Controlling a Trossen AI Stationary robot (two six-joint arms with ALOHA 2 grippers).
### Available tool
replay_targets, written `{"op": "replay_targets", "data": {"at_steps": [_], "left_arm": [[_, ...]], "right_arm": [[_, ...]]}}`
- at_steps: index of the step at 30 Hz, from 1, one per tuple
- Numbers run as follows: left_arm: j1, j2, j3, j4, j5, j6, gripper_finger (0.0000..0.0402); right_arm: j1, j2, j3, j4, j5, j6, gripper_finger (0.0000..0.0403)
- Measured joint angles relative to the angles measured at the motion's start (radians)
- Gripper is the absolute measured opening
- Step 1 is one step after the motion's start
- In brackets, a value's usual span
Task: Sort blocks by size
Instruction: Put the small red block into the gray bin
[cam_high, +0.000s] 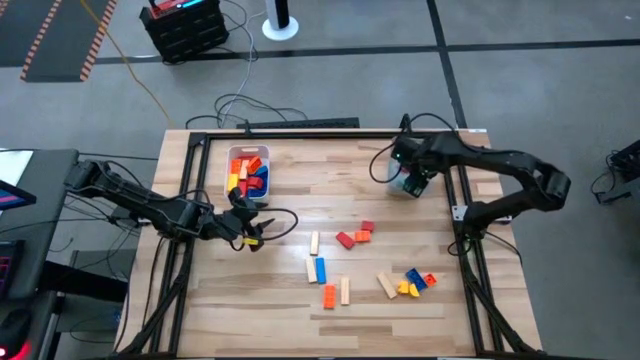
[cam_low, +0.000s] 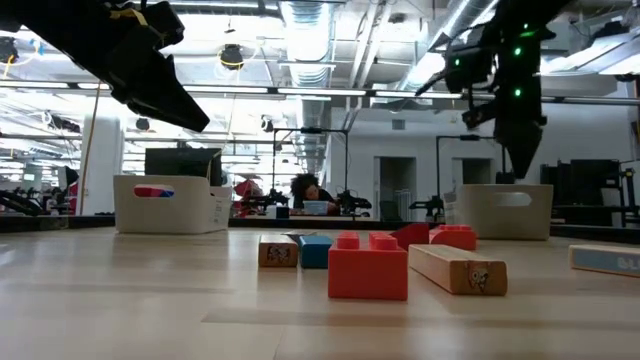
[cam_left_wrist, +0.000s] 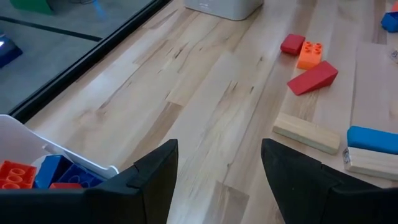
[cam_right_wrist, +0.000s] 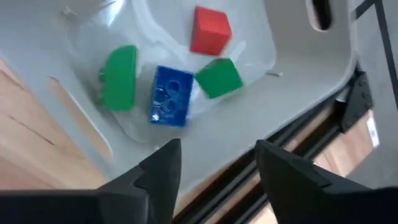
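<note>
Blocks lie scattered on the wooden table: tan bars (cam_high: 314, 243), a blue bar (cam_high: 321, 269), red pieces (cam_high: 346, 239), an orange brick (cam_high: 329, 295) and a yellow, blue and orange cluster (cam_high: 415, 282). The left clear bin (cam_high: 248, 172) holds red, orange and blue blocks. The right clear bin (cam_right_wrist: 186, 37) holds two green blocks, a blue brick (cam_right_wrist: 171, 96) and a red cube (cam_right_wrist: 210, 30). My right gripper (cam_right_wrist: 214, 168) hangs open above this bin, with nothing between its fingers. My left gripper (cam_left_wrist: 217, 168) stands open just near of the left bin, over bare wood.
A black frame rail (cam_right_wrist: 298, 143) runs beside the right bin. In the low view an orange brick (cam_low: 367, 265) and a tan bar (cam_low: 458, 268) lie closest to the camera. Bare wood stretches between the left bin and the scattered blocks (cam_left_wrist: 205, 81).
</note>
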Motion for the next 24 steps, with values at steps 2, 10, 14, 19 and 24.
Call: {"op": "replay_targets", "data": {"at_steps": [2,10,14,19,24], "left_arm": [[0.0,0.0,0.0,0.0,-0.002,0.003,0.0224],[0.0,0.0,0.0,0.0,-0.005,0.003,0.0224],[0.0,0.0,0.0,0.0,-0.006,-0.001,0.0224],[0.0,0.0,0.0,0.001,-0.005,-0.012,0.0224],[0.0,0.0,0.0,0.008,-0.005,-0.015,0.0224]], "right_arm": [[0.014,-0.016,0.027,-0.034,0.0,0.028,0.0246],[0.355,-0.123,0.06,0.149,-0.054,0.074,0.0248],[0.584,-0.1,0.061,0.337,-0.05,0.094,0.0248],[0.716,0.027,0.061,0.431,-0.046,0.121,0.0249],[0.731,0.177,0.06,0.431,-0.048,0.135,0.025]]}}
